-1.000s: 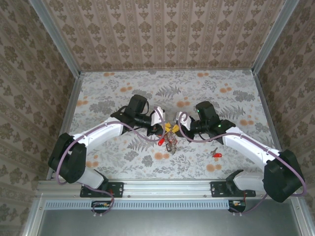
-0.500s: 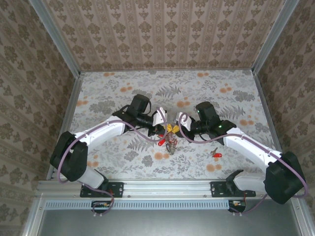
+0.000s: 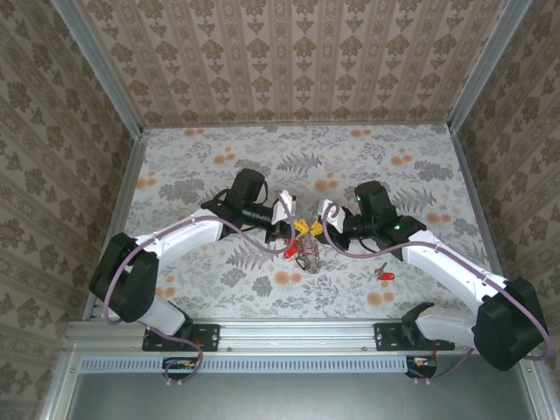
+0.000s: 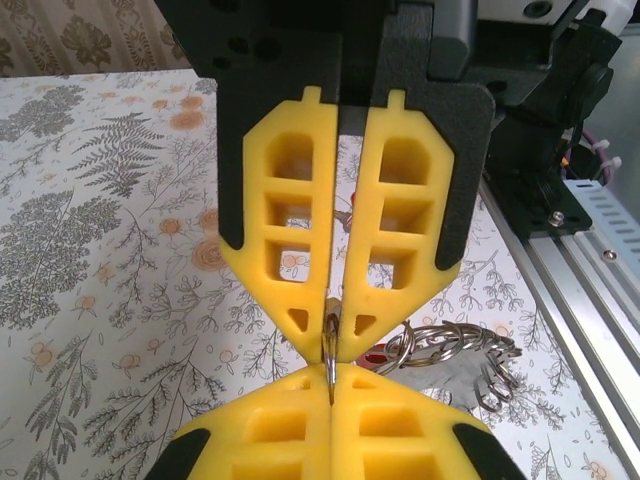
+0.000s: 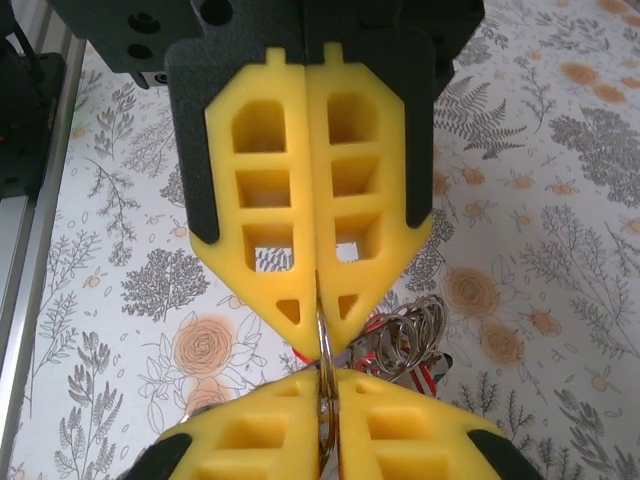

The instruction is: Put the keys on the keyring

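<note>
— Where is the ring?
— Up over the bench, in the middle. My left claw is closed on its thin edge. My right claw pinches it too, tip to tip with the left one.
— Are the keys on?
— A bunch hangs just under my claws. I think those are on, but I can't see the loops well.
— What's left?
— One red key lies on the bench on my right side, well apart from the claws. That one isn't on yet.
</note>
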